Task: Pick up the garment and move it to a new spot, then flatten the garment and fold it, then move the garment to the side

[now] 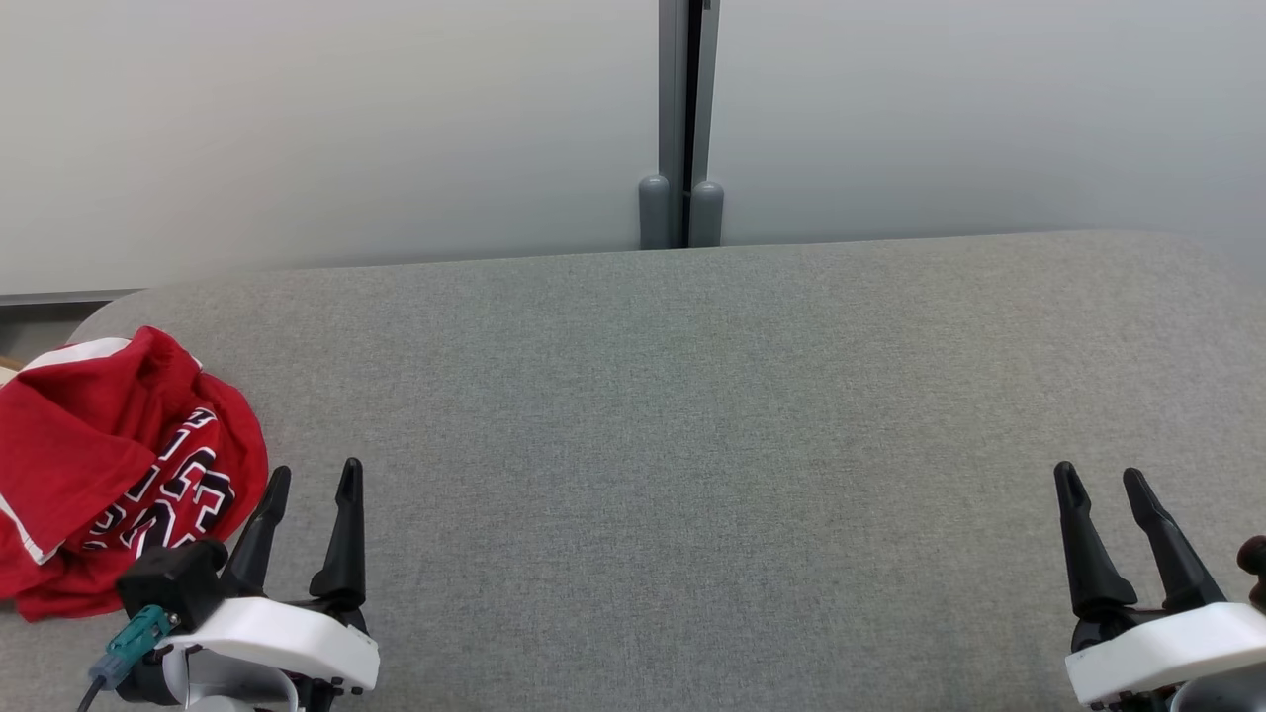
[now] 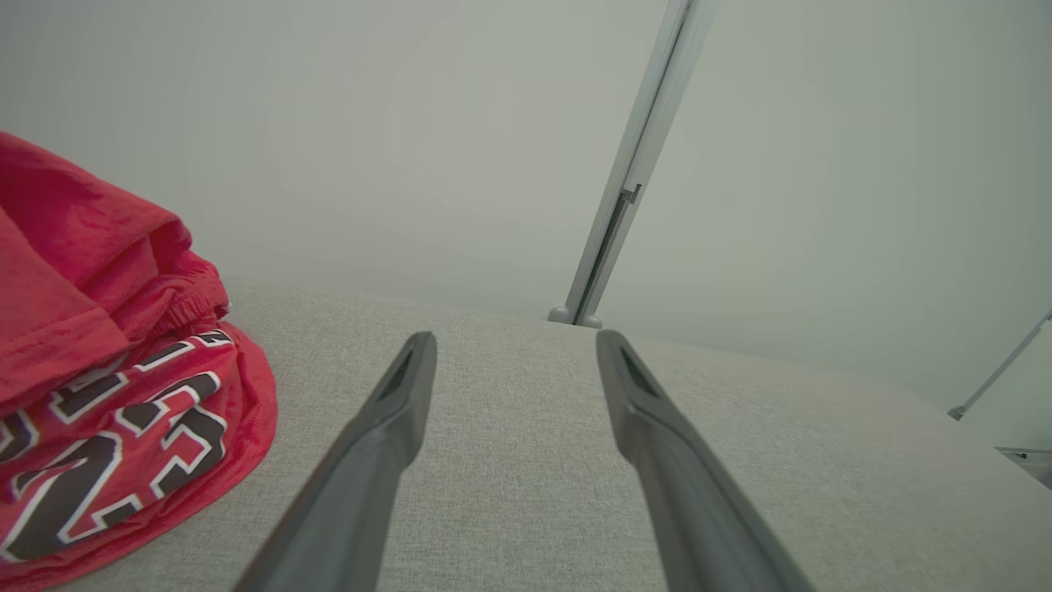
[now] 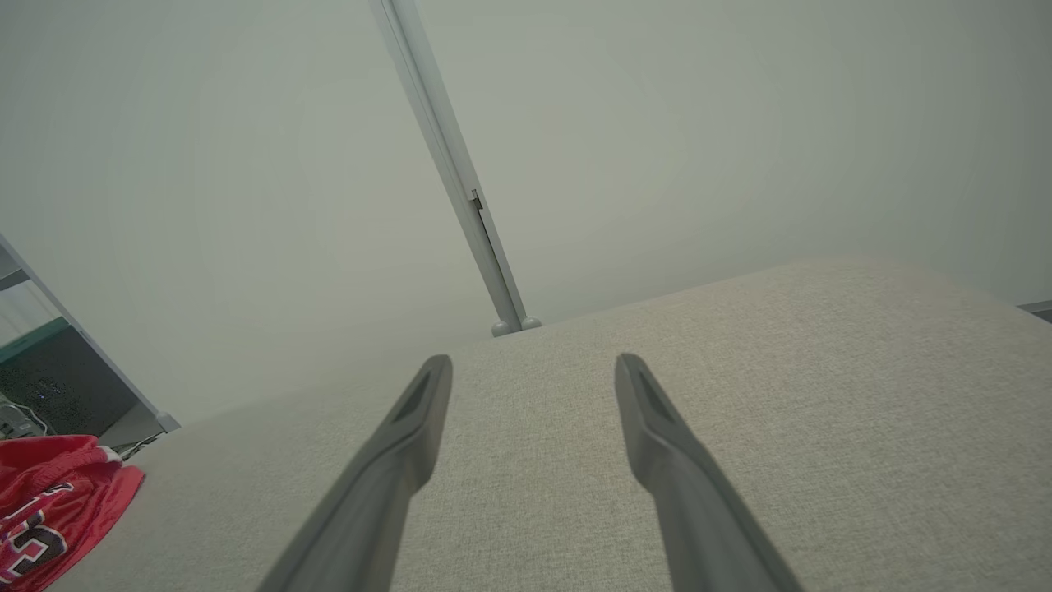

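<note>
Lying crumpled at the left edge of the grey cloth-covered desk (image 1: pixel 692 415), the red garment (image 1: pixel 109 465) shows a white trim band and large black-and-white lettering on its lower right part; part of the heap reaches the left border of the head view, so I cannot tell whether it overhangs the desk edge. My left hand (image 1: pixel 316 470) sits near the front edge of the desk, just to the right of the garment, its two dark fingers spread apart and holding nothing. In the left wrist view the same hand (image 2: pixel 515 337) points across bare cloth toward the far edge, with the garment (image 2: pixel 107 395) beside the left finger and clear of it. My right hand (image 1: pixel 1098 472) sits near the front right corner, well apart from the garment, fingers likewise spread and empty. The right wrist view shows this hand (image 3: pixel 534 359) over bare desk, with the garment (image 3: pixel 49 501) far off at the lower left. A pale partition with a grey post (image 1: pixel 682 119) stands behind the far edge.
</note>
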`<state>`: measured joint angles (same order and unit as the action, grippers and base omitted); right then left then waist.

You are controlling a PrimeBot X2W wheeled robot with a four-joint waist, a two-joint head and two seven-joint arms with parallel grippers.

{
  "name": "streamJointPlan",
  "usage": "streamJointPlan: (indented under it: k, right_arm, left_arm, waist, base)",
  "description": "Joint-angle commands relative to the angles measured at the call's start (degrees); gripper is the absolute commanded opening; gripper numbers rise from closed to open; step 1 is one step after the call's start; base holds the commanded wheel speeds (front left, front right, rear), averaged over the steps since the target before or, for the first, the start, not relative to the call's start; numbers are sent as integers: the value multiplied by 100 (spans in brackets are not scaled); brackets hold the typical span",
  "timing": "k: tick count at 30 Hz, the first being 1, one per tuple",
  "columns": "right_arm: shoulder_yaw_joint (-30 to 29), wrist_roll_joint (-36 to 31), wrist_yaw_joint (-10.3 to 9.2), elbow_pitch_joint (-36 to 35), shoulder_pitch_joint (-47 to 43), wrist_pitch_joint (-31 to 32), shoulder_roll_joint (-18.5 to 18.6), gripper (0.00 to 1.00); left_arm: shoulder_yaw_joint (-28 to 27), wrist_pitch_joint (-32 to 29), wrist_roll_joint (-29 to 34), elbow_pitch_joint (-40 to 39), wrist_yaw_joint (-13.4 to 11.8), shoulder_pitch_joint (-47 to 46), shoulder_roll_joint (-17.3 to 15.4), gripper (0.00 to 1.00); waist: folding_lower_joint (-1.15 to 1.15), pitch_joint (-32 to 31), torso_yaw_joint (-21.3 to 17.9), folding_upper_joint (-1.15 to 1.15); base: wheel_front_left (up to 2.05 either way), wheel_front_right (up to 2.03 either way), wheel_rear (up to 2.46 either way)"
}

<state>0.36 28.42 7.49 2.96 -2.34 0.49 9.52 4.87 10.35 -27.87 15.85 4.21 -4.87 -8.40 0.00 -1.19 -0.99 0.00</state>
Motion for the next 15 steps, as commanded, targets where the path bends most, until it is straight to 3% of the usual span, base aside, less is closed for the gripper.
streamJointPlan:
  k: [1, 15]
  right_arm:
    - [-4, -126, 0, -41, -5, -50, 44, 100]
    - [15, -752, 0, -88, -138, -116, -9, 100]
  left_arm:
    - [19, 53, 141, -8, -24, -5, -55, 100]
    - [81, 240, 805, 128, -75, 75, -32, 100]
  waist:
    - [0, -1, 3, 0]
    - [0, -17, 39, 0]
  base:
    - [0, 0, 0]
    - [0, 0, 0]
